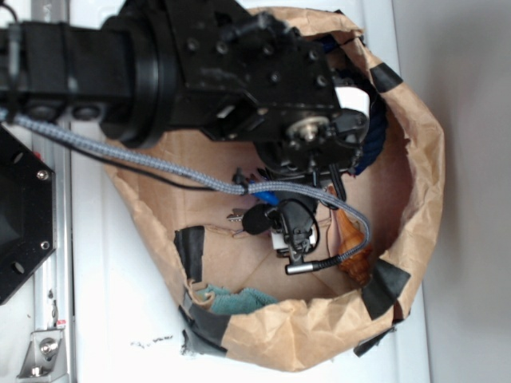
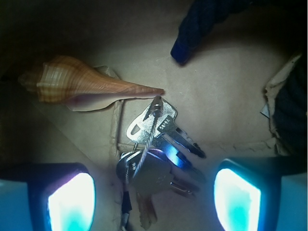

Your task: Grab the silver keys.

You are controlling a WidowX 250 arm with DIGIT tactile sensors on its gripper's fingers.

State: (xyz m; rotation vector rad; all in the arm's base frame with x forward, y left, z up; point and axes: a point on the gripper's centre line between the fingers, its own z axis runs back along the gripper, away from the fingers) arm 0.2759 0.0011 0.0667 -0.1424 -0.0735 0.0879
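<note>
Silver keys (image 2: 154, 144) are sitting right between the two fingers of the gripper (image 2: 154, 197) in the wrist view, so the bunch is pretty much lined up in the gap. The jaws are spread wide with nothing clamped: one glowing pad (image 2: 72, 202) shows at the bottom left, the other at the bottom right, and neither is touching the metal as far as I can see. The keys are fanned out on their ring, lying flat on the brown cardboard floor (image 2: 231, 106), with the lower ones dipping toward the bottom edge of the frame between the pads. Just past the top of the bunch is the brown seashell (image 2: 82, 82), lying on its side, its pointed tip right next to the top key, touching or nearly so, hard to tell. Further out there's a dark blue cloth thing (image 2: 202, 29) at the top, well apart from the keys. From the exterior view the arm is reaching down into a brown paper bag (image 1: 415, 199) with rolled edges and black tape patches, and a teal cloth (image 1: 239, 299) sits by the bag's near wall.
</note>
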